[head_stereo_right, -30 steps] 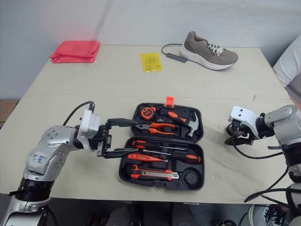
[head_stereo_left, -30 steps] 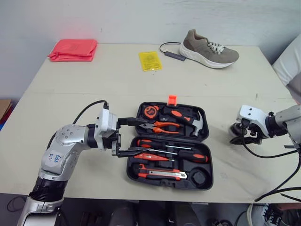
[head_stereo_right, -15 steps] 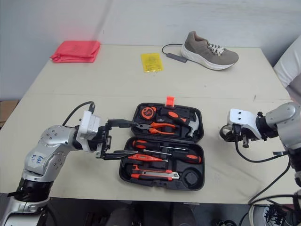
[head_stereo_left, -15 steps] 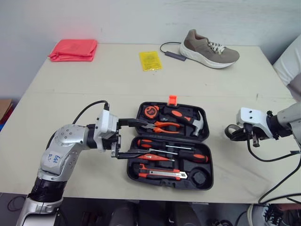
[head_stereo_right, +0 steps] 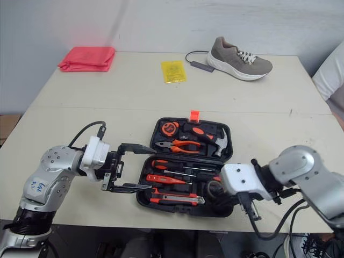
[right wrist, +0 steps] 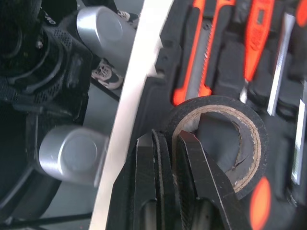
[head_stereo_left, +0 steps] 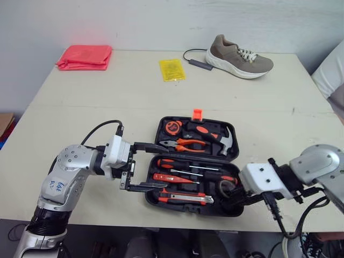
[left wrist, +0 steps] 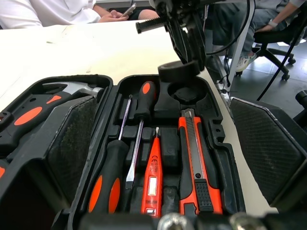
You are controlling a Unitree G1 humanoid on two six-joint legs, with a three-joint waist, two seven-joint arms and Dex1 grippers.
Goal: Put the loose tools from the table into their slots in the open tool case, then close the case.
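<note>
Tape roll (left wrist: 178, 72) hangs just above its round slot (left wrist: 188, 93) in the tool case's (head_stereo_left: 188, 208) near right corner, its wall pinched by the right gripper (right wrist: 169, 143) (one finger inside). Dropped tilted, it could perch on the slot's edge and block the lid; the left gripper (head_stereo_left: 163, 165) gapes wide beside the case.

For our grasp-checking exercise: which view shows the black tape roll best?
The right wrist view: the tape roll is large, its wall pinched by the right gripper. The left wrist view shows it small, by the round slot; the eye views, partly behind the gripper.
</note>
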